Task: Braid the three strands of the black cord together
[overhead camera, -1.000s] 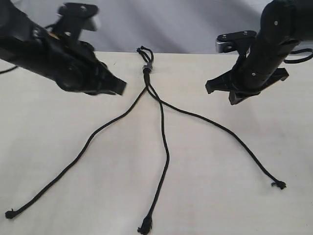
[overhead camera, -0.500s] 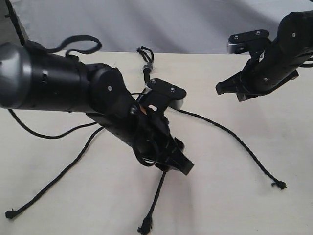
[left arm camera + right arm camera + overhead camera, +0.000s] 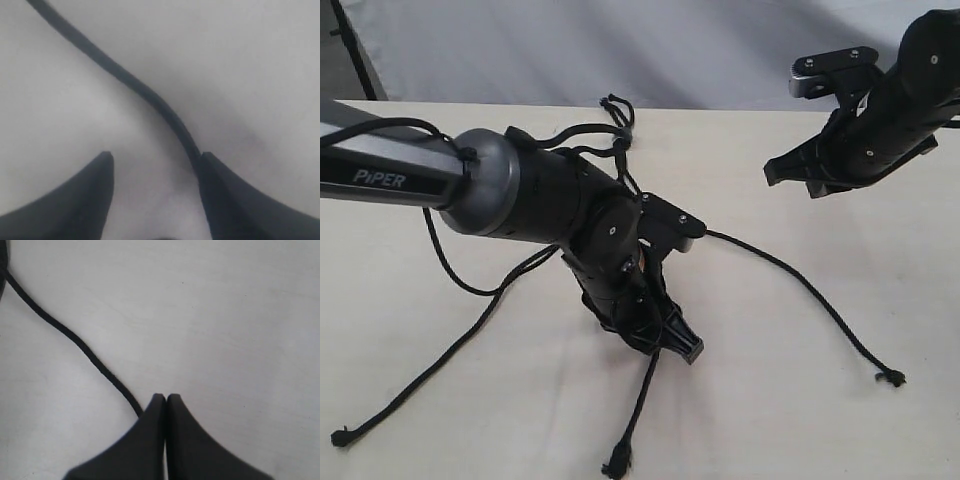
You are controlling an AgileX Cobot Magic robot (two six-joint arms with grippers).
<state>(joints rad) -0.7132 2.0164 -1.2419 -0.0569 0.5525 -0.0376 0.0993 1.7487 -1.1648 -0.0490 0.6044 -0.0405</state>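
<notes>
Braiding is just starting: left gripper, jaws wide over the middle strand, should pinch it next; right gripper is closed.

centre: left arm sprawls across, blocks | left: its cable loops on bench | near-right bench open | right strand crosses right approach

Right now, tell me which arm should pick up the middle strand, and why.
Left. The left gripper is low over the middle strand with its jaws open, and the strand runs in beside one of them. The right gripper is shut and off to the right, away from that strand.
</notes>
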